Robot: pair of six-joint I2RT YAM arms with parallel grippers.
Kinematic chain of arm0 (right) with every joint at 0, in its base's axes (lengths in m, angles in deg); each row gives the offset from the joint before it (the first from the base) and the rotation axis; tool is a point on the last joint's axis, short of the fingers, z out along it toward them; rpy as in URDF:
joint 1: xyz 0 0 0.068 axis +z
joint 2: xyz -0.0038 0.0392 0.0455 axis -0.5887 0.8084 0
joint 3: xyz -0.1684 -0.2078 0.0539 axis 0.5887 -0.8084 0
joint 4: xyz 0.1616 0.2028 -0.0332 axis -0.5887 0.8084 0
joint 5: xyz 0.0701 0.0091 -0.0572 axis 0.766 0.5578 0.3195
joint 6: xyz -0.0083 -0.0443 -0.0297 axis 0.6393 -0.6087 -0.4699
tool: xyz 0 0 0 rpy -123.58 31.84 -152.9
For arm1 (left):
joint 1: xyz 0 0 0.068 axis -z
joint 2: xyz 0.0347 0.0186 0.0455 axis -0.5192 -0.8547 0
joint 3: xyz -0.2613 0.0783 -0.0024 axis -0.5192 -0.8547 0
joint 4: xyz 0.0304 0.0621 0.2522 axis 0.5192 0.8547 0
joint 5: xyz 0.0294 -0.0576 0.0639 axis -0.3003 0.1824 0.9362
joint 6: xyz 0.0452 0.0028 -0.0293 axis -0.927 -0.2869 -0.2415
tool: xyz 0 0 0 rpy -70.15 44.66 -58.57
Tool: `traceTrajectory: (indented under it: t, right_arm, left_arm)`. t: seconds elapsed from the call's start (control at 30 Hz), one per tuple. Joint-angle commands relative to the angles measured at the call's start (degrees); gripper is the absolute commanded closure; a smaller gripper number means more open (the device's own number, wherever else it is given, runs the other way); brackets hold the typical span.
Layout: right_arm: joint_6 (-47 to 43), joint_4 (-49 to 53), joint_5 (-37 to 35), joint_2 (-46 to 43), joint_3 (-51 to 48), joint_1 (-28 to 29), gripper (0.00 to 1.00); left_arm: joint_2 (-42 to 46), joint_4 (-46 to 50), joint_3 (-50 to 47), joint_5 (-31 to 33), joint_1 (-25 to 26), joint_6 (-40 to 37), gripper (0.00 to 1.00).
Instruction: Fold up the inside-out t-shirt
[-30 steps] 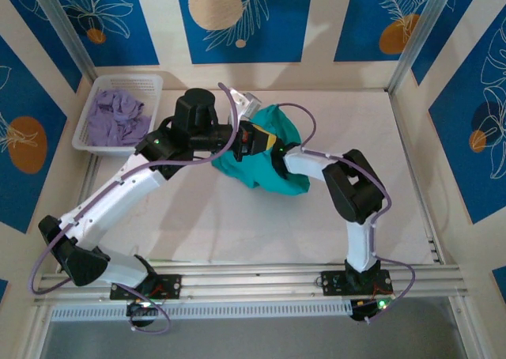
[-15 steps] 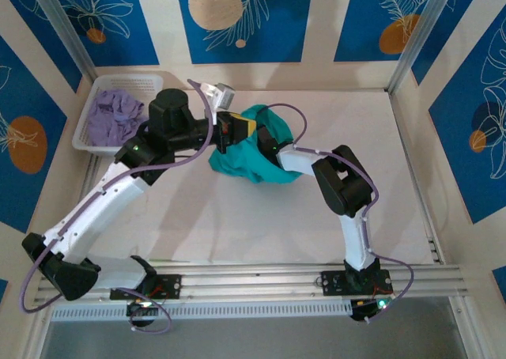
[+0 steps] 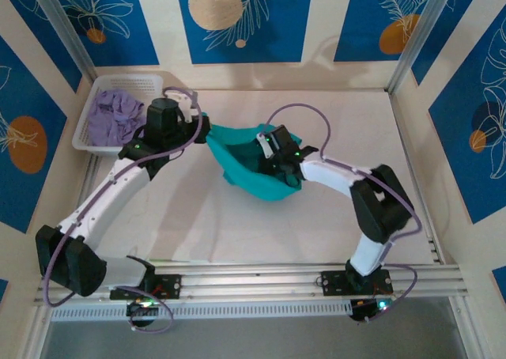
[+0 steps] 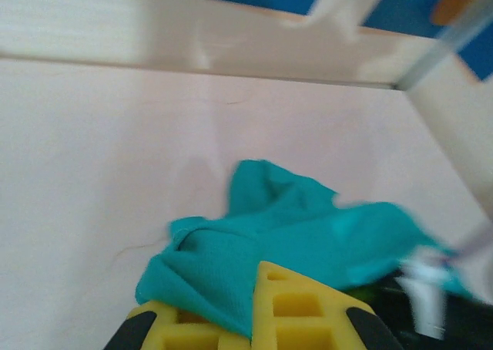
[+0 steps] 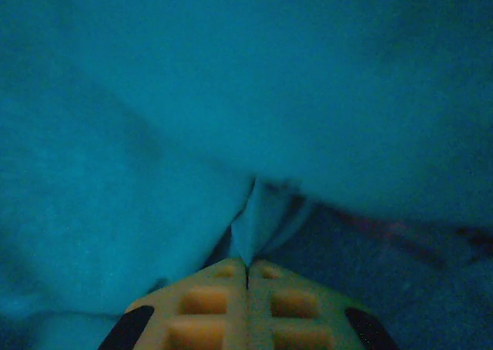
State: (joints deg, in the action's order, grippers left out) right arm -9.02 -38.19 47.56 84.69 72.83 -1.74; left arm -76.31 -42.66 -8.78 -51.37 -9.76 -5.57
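Note:
The teal inside-out t-shirt (image 3: 249,165) lies bunched in the middle of the table, pulled out toward the left. My left gripper (image 3: 202,128) is shut on the shirt's left edge; in the left wrist view the teal cloth (image 4: 308,234) runs between the yellow fingers (image 4: 300,311). Over the middle of the garment my right gripper (image 3: 269,155) is shut on a fold, and the right wrist view has a pinch of teal fabric (image 5: 258,219) rising from between the closed pads (image 5: 208,300).
A white basket (image 3: 92,141) holding a lavender garment (image 3: 115,115) stands at the back left, close to my left arm. Wall panels border the table at the back and on both sides. Bare table lies in front of the shirt and to its right.
My left gripper has drawn the shirt's edge leftward, stretching the cloth. The right gripper closed on a fold, and its arm swung out to the right.

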Motion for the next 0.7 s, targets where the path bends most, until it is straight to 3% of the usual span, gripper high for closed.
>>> traceTrajectory:
  t: [0.0, 0.17, 0.33, 0.5, 0.67]
  right_arm:
    - [1.57, -2.00, 6.93, -6.26, -3.41, -1.02, 1.00]
    - [5.09, -7.34, 15.93, -13.73, -7.64, -4.03, 1.00]
    - [11.03, -14.38, 27.36, -12.91, -6.19, -3.21, 1.00]
    - [10.19, -12.82, 29.08, -9.45, -1.18, -0.12, 1.00]
    - [8.69, -11.77, 31.00, -13.80, -3.66, -2.72, 1.00]
  left_arm:
    - [-0.21, -4.31, -3.04, 2.17, -4.59, 4.30, 1.00]
    - [-1.47, -7.70, -7.44, 0.67, -7.60, 6.61, 1.00]
    - [-7.75, -13.78, -10.59, -7.38, -6.50, 9.40, 1.00]
    - [-15.41, -12.93, -8.53, -10.04, -5.04, 8.56, 1.00]
    - [-16.84, -15.30, -10.90, -8.55, -8.25, 10.91, 1.00]
